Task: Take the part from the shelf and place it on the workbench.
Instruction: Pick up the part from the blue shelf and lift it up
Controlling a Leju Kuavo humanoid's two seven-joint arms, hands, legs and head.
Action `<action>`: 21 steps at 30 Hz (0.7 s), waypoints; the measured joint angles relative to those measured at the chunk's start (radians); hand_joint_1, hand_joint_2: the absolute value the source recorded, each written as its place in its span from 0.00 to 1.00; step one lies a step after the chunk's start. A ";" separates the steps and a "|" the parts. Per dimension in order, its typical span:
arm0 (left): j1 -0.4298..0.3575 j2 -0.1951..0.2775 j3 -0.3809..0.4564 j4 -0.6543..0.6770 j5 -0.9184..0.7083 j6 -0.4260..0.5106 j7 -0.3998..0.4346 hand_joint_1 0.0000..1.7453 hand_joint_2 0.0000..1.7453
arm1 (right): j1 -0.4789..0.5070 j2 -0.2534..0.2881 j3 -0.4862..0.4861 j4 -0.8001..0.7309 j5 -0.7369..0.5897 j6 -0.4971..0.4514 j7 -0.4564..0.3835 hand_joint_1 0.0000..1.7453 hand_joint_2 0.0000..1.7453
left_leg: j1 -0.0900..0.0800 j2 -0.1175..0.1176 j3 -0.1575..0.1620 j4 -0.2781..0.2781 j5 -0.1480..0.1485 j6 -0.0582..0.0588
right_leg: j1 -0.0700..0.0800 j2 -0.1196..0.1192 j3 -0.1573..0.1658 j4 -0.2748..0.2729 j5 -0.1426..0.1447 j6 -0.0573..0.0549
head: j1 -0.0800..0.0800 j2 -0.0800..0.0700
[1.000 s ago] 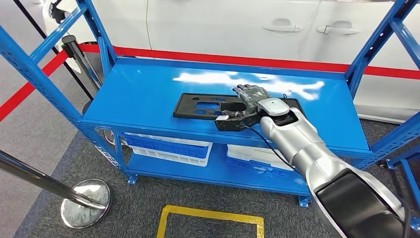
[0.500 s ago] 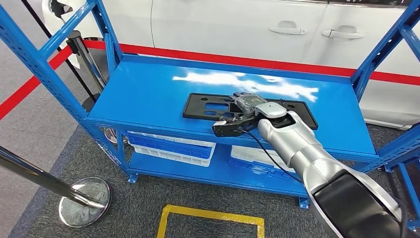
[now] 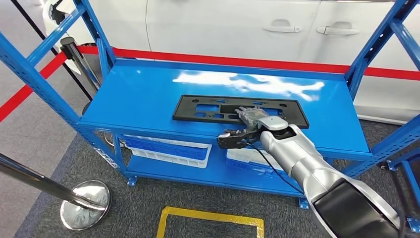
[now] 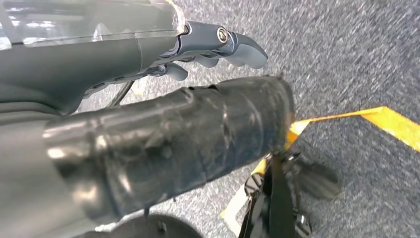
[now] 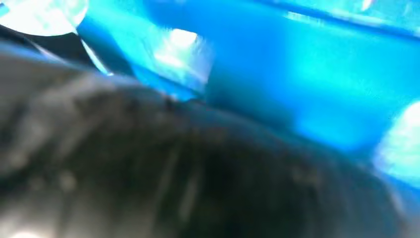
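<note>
Part, flat black slotted plastic, on glossy blue shelf.

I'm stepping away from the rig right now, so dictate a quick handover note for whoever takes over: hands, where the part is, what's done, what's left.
Right hand: reaching over the front edge of the blue shelf, fingers on the near edge of the black part; whether it has a real grip cannot be told.
Left hand: hanging at the robot's side over the grey floor, holding nothing, fingers slightly curled.
Part: lying flat on the shelf's top level.
Done: reach to the part.
Left: secure the grip, lift the part, carry it to the workbench and set it down.
</note>
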 joint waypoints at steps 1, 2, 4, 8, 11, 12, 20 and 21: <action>0.000 0.000 0.000 -0.002 0.000 0.000 0.000 0.00 0.00 | 0.002 0.000 0.000 0.002 0.000 0.000 0.000 0.00 0.00 | 0.000 0.000 -0.027 0.054 -0.017 -0.003 | 0.001 0.000 0.000 0.000 0.000 -0.001 | 0.000 0.000; 0.000 0.000 0.000 -0.003 0.000 0.000 0.000 0.00 0.00 | 0.004 0.001 0.000 0.003 0.000 0.001 0.000 0.00 0.00 | 0.000 0.000 -0.042 0.080 -0.017 -0.004 | 0.002 0.001 0.000 0.001 -0.001 -0.001 | 0.000 0.000; 0.000 0.000 0.000 -0.005 -0.002 -0.001 0.000 0.00 0.00 | 0.005 0.001 0.000 0.006 0.000 0.001 0.000 0.00 0.00 | 0.000 0.000 -0.012 0.014 0.037 -0.003 | 0.002 0.001 0.002 0.003 -0.003 0.000 | 0.000 0.000; -0.001 0.000 0.000 -0.011 -0.006 -0.001 0.000 0.00 0.00 | 0.003 0.000 0.000 0.007 -0.001 0.000 0.001 0.22 0.75 | -0.006 0.000 0.087 -0.191 0.107 0.014 | 0.007 0.002 0.001 0.009 -0.008 0.015 | 0.001 0.000; -0.001 0.000 0.000 -0.011 -0.008 -0.001 0.000 0.00 0.00 | 0.003 0.000 0.000 0.007 -0.004 -0.001 0.004 0.97 1.00 | -0.007 -0.001 0.090 -0.201 0.112 0.027 | 0.007 0.002 0.002 0.006 -0.007 0.030 | 0.001 0.000; -0.001 0.000 0.000 -0.011 -0.009 -0.002 0.000 0.00 0.00 | 0.002 0.000 0.000 0.007 -0.006 -0.002 0.009 1.00 1.00 | -0.006 0.000 0.092 -0.206 0.115 0.031 | 0.007 0.002 0.000 0.012 -0.015 0.035 | 0.001 0.000; -0.001 0.000 0.000 -0.010 -0.026 0.007 -0.003 0.00 0.00 | 0.005 -0.014 0.000 0.003 -0.016 -0.063 0.021 1.00 1.00 | -0.015 -0.001 0.088 -0.197 0.111 0.034 | 0.006 -0.004 0.012 -0.004 -0.006 0.028 | 0.002 0.000; -0.001 0.000 0.000 -0.009 -0.029 0.008 -0.003 0.00 0.00 | 0.005 -0.018 0.000 0.001 -0.015 -0.068 0.021 1.00 1.00 | -0.015 -0.001 0.088 -0.197 0.111 0.034 | 0.006 -0.004 0.012 -0.005 -0.006 0.028 | 0.002 0.000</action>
